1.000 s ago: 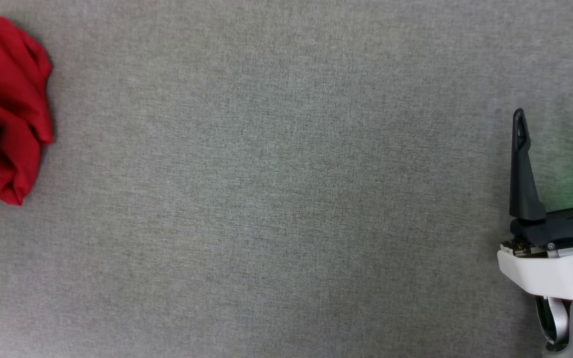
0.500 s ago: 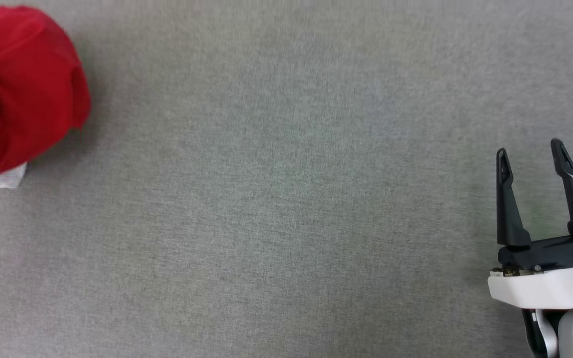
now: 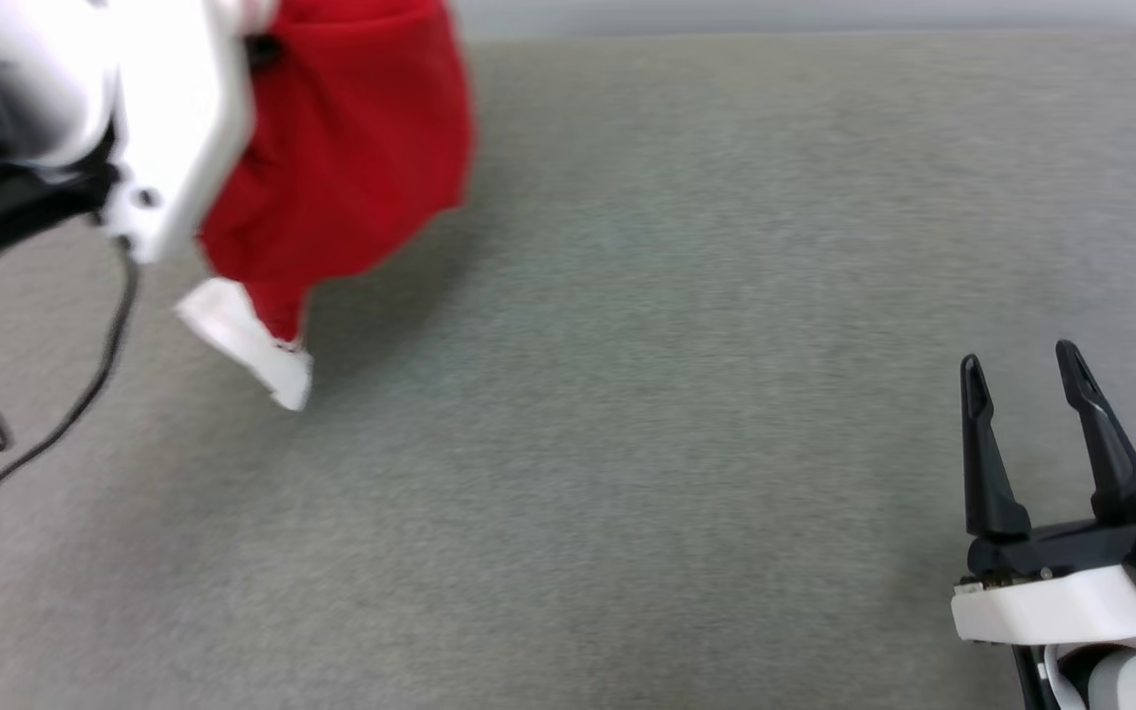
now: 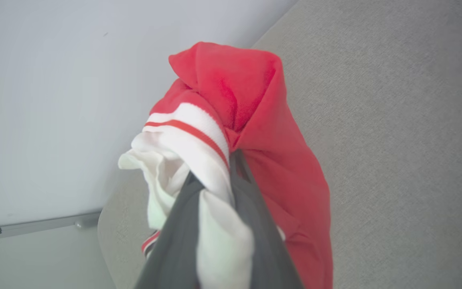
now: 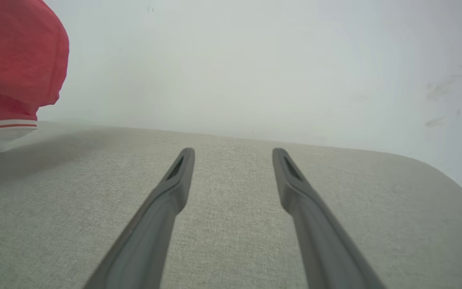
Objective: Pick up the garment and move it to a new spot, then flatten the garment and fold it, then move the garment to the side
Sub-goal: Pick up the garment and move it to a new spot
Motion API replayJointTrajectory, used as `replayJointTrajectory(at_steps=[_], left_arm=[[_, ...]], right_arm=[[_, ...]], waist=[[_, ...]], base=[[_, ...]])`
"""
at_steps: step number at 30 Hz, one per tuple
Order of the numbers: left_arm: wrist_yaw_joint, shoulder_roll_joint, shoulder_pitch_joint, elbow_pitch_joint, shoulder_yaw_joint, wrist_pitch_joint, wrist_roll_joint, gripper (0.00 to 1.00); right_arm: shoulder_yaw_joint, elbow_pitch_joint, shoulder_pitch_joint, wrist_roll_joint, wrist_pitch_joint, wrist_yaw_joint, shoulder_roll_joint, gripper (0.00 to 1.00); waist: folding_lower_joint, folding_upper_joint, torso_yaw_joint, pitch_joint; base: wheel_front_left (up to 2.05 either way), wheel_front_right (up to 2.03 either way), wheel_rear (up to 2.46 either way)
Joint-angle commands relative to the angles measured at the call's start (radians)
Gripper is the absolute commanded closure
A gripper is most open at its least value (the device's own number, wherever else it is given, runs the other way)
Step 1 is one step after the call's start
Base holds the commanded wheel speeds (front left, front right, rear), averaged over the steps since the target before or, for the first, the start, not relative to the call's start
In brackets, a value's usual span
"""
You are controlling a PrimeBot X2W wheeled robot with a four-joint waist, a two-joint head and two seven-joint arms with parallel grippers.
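At the far left of the head view a black cable [image 3: 65, 424] hangs looped above the grey fabric worktop [image 3: 627, 414]. Above it is the pale left forearm [image 3: 169, 108]. The garment [image 3: 351, 148] hangs bunched beside it at the upper left, and a white sleeve [image 3: 252, 345] points down toward the worktop. In the left wrist view the left gripper [image 4: 213, 166] is narrow, clamped on the white, red-striped trim. At the lower right the right gripper [image 3: 1019, 357] stands wide and holds nothing, well apart from the garment.
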Motion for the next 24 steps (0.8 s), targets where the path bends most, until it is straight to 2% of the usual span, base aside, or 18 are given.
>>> replayJointTrajectory(at_steps=[1,2,3,7,8,12,16,24], left_arm=[[0.001,-0.032,-0.04,-0.013,-0.032,0.009,-0.002,1.0],[0.001,-0.032,-0.04,-0.013,-0.032,0.009,-0.002,1.0],[0.001,-0.069,-0.069,-0.022,-0.072,0.012,-0.009,1.0],[0.001,-0.132,-0.106,-0.019,-0.159,0.003,-0.021,1.0],[0.001,-0.132,-0.106,-0.019,-0.159,0.003,-0.021,1.0],[0.001,-0.205,-0.103,0.019,-0.256,-0.029,-0.048,1.0],[0.001,-0.244,-0.088,0.053,-0.316,-0.057,-0.061,1.0],[0.001,-0.318,-0.038,0.159,-0.512,-0.136,-0.089,1.0]], right_arm=[[0.001,0.007,0.018,0.011,-0.002,-0.001,0.002,0.0],[0.001,0.007,0.018,0.011,-0.002,-0.001,0.002,0.0],[0.003,0.01,0.021,0.02,-0.002,-0.001,0.002,0.0],[0.009,0.014,0.032,0.035,-0.002,-0.001,0.002,0.0],[0.009,0.014,0.032,0.035,-0.002,-0.001,0.002,0.0],[0.004,0.011,0.026,0.044,-0.002,-0.001,0.002,0.0],[0.013,0.005,0.013,0.047,-0.002,-0.001,0.003,0.0],[0.017,0.002,-0.018,0.058,-0.002,-0.001,0.003,0.0]], waist=[[0.0,0.0,-0.077,-0.039],[0.0,0.0,-0.077,-0.039],[0.0,0.0,-0.114,-0.046],[0.0,0.0,-0.18,-0.052],[0.0,0.0,-0.18,-0.052],[0.0,0.0,-0.24,-0.038],[0.0,0.0,-0.265,-0.014],[0.0,0.0,-0.292,0.055]], base=[[0.0,0.0,0.0],[0.0,0.0,0.0],[0.0,0.0,0.0],[0.0,0.0,0.0],[0.0,0.0,0.0],[0.0,0.0,0.0],[0.0,0.0,0.0],[0.0,0.0,0.0]])
